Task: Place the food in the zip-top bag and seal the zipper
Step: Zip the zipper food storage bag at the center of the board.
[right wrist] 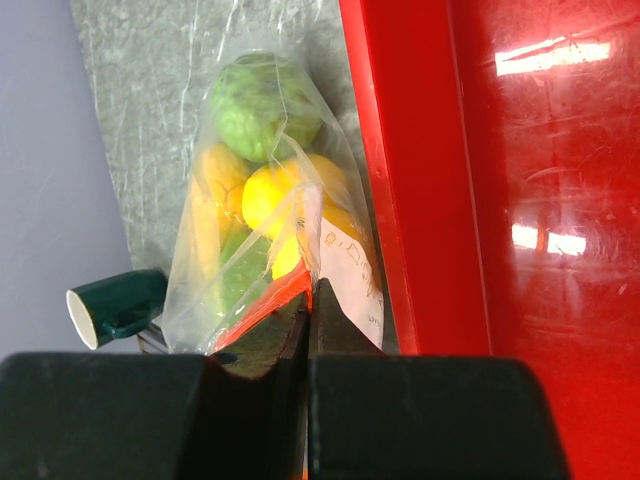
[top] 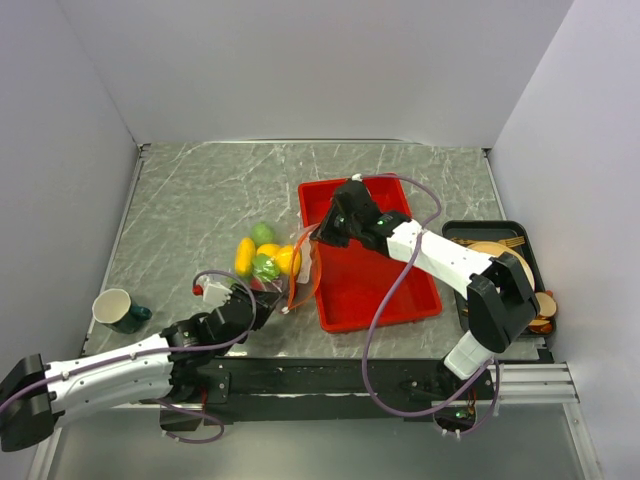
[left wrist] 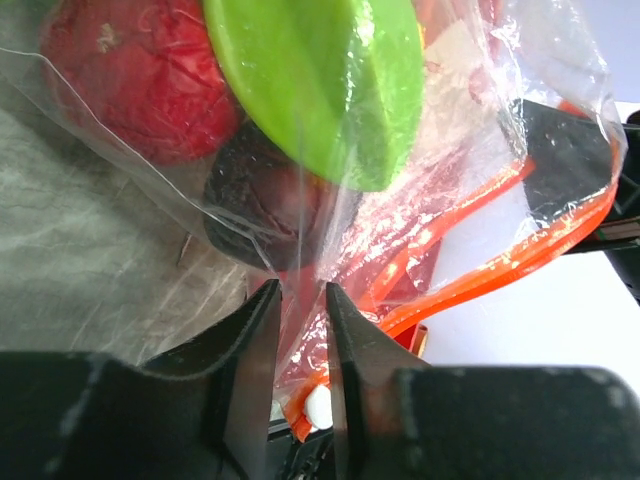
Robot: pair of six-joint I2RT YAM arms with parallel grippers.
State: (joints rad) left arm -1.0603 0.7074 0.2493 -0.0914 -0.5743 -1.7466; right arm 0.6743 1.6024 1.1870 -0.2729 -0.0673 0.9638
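Your left gripper (left wrist: pixel 300 290) lay low at the near corner of the clear, crinkly zip-top bag (right wrist: pixel 250 200), its two black fingers a narrow gap apart with bag film and the small white tip (left wrist: pixel 318 405) of the zipper between them; you could not tell from the views whether they were gripping. Your right gripper (right wrist: pixel 308 300) reached over the red rectangular plastic tray (top: pixel 370 290), fingers pressed together and clamped on the bag's mouth edge, where the thin orange-red zipper strip (left wrist: pixel 540 250) ran in between them. Bag, one: it rested on the grey marbled tabletop (top: pixel 200 200) just beside the tray's left wall, mouth towards the tray, lifted slightly at the right gripper. Zipper, one: in the left wrist view it showed as two orange lines running apart, so the mouth looked unsealed there. Food, all seen through the film: a smooth green toy fruit (left wrist: pixel 320 80), a red one (left wrist: pixel 140 80) and a dark red one (left wrist: pixel 265 200) near the left gripper, and a knobbly green piece (right wrist: pixel 265 105), a yellow piece (right wrist: pixel 275 195) and an orange-yellow piece (right wrist: pixel 215 190) further in. Sundries: a dark green mug (top: pixel 118 310) stood near the table's left edge, well apart from the bag, and a black tray (top: pixel 455 230) sat to the right of the red one.
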